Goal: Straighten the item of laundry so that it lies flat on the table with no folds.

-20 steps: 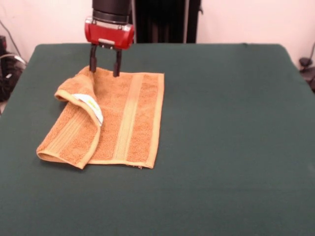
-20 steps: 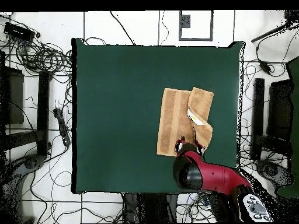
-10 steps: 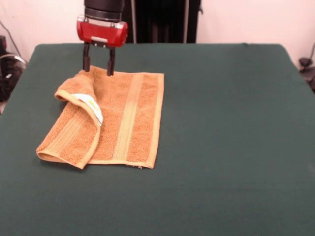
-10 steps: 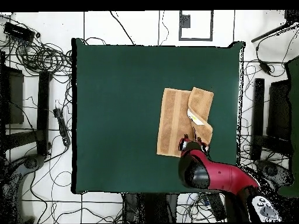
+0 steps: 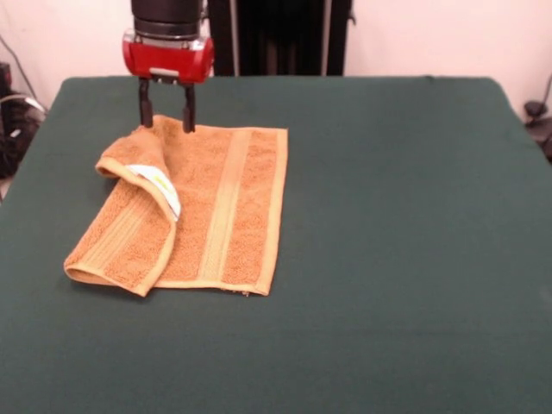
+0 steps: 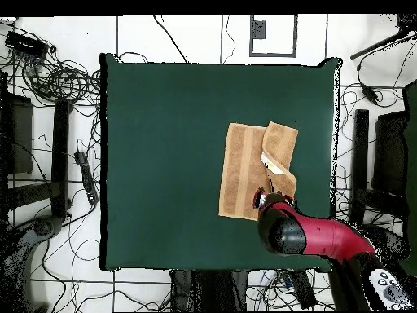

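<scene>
The orange-tan towel [image 5: 207,207] lies on the dark green table [image 5: 397,216], left of the middle in the front view. Its left part is folded over onto itself, with the white label [image 5: 161,188] showing on the flap. Pale woven bands run along its length. My gripper [image 5: 164,121] hangs above the towel's far left corner, open and empty, with its fingertips just over the towel's far edge. In the overhead view the towel [image 6: 244,167] lies at the right, and the gripper [image 6: 270,197] is at the towel's near edge, mostly hidden under the red arm.
Cables and stands [image 6: 49,98] lie on the floor around the table in the overhead view. A dark stand [image 5: 285,34] rises behind the table's far edge in the front view.
My gripper has moved left in the front view along the towel's far edge and risen slightly. The towel has not moved.
</scene>
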Robot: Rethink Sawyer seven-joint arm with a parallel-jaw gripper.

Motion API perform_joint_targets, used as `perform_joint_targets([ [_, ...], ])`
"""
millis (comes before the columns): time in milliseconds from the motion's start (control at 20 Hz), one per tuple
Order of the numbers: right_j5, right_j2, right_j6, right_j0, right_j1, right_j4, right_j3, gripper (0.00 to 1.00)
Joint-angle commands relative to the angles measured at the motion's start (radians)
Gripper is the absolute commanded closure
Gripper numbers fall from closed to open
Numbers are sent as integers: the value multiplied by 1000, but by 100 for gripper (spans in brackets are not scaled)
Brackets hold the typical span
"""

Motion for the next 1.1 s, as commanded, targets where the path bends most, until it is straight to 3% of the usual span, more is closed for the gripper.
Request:
perform_joint_targets([
  [50,132,200,-169,-4,9,-67,-90,0],
  [750,228,308,-167,-151,-16,-62,-82,0],
  [1100,267,363,-221,-196,21,-97,-121,0],
])
